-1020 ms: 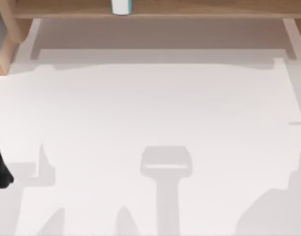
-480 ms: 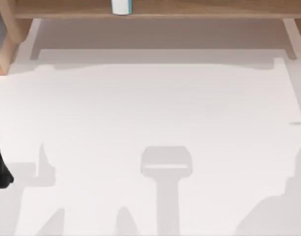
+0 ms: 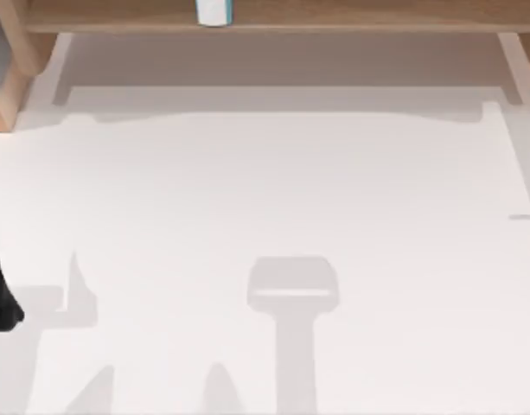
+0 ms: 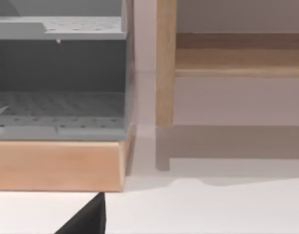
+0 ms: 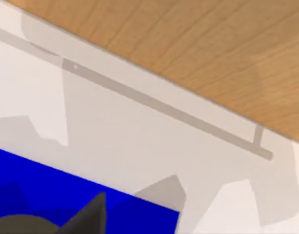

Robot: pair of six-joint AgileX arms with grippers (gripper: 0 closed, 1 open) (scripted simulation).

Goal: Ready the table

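Plain white table [image 3: 273, 181], a blue flat sheet [image 5: 51, 187] on it, wooden shelf [image 3: 273, 15] behind.

A wide flat white desk [image 3: 273, 190] carries a long wooden shelf [image 3: 334, 15] along its far edge, a small white cup [image 3: 213, 11] on it; a wooden-based grey perforated rack [image 4: 59, 112] sits at the desk's far-left corner.

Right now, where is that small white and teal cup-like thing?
In the top view the small white and teal container stands on the long wooden shelf at the far edge of the plain white table, left of the middle.
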